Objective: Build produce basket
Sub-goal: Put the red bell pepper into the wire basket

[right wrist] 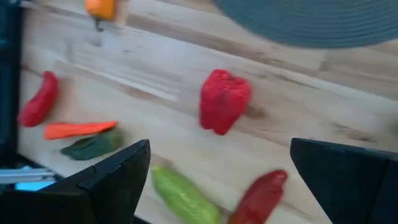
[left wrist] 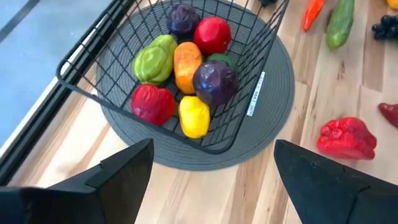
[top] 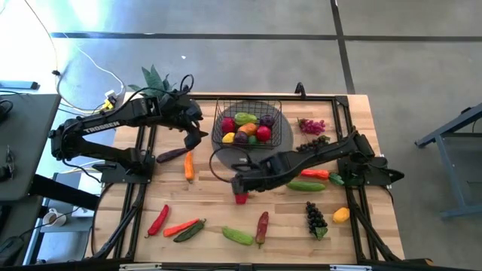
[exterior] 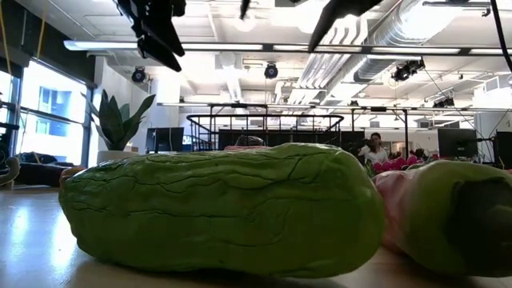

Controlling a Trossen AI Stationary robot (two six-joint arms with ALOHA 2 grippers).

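The black wire basket (top: 248, 124) stands on a grey round mat (top: 285, 135) at the table's far middle. It holds several pieces of produce: red, green, orange, yellow and purple (left wrist: 186, 68). A red pepper (top: 241, 198) lies on the wood near the mat's near edge. My right gripper (top: 239, 184) hangs open above it, pointing steeply down, and the pepper (right wrist: 224, 99) shows ahead between the fingers, untouched. My left gripper (top: 197, 135) is open in the air left of the basket (left wrist: 180, 74), holding nothing.
Loose produce lies around: an orange piece (top: 188, 165), a red chilli (top: 158, 220), a green cucumber (top: 238, 235), dark grapes (top: 315, 217), a lemon (top: 341, 215), pink grapes (top: 311, 126). A potted plant (top: 154, 79) stands at the far left. Black frame rails (top: 143, 188) run along both sides.
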